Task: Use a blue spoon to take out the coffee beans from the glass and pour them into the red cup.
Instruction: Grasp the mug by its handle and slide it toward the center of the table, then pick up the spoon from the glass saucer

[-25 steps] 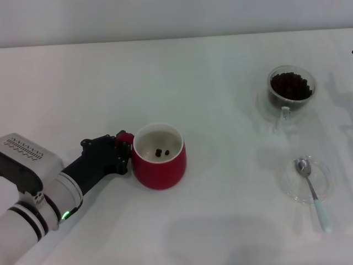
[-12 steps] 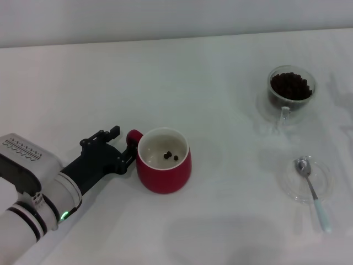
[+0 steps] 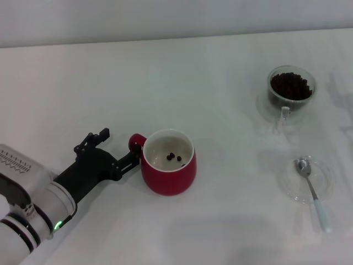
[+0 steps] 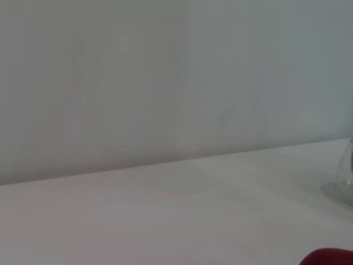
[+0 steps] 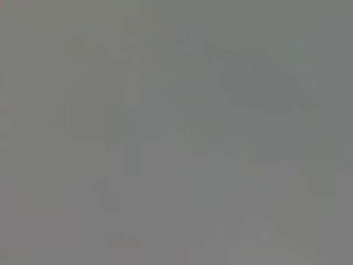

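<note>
Four coffee beans [image 3: 175, 159] inside one red cup [image 3: 168, 170]; one blue spoon [image 3: 313, 192].

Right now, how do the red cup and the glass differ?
The red cup is solid red, white inside; the glass is clear. The cup looks larger. The cup holds only a few coffee beans; the glass is heaped with them. The left tool is at the cup's handle; nothing touches the glass. Both stand upright.
</note>
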You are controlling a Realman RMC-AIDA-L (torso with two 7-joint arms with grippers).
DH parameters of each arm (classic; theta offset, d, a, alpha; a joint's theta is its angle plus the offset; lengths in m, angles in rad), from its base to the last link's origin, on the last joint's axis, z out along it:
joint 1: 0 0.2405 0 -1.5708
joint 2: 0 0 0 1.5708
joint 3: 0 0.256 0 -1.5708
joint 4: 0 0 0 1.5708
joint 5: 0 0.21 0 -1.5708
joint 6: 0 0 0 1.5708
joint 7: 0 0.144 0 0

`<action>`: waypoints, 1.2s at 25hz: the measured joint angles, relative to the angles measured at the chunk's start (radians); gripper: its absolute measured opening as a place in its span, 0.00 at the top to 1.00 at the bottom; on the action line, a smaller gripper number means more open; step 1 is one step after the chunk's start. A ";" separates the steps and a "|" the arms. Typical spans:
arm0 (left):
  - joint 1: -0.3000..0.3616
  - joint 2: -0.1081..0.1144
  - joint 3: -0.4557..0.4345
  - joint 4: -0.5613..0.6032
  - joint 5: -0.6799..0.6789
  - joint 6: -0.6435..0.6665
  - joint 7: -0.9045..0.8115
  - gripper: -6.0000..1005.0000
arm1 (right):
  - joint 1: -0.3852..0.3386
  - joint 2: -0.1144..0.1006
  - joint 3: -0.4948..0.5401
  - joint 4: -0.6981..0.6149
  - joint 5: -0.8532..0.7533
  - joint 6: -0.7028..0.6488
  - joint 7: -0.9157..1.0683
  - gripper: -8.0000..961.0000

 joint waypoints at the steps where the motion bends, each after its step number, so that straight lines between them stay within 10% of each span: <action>1: 0.003 0.000 0.000 0.000 0.000 -0.003 0.000 0.14 | 0.000 0.000 0.000 0.001 0.000 -0.005 0.000 0.09; 30: 0.224 0.003 -0.012 0.055 -0.119 -0.275 0.000 0.12 | -0.049 -0.001 -0.066 0.039 -0.007 -0.126 0.060 0.10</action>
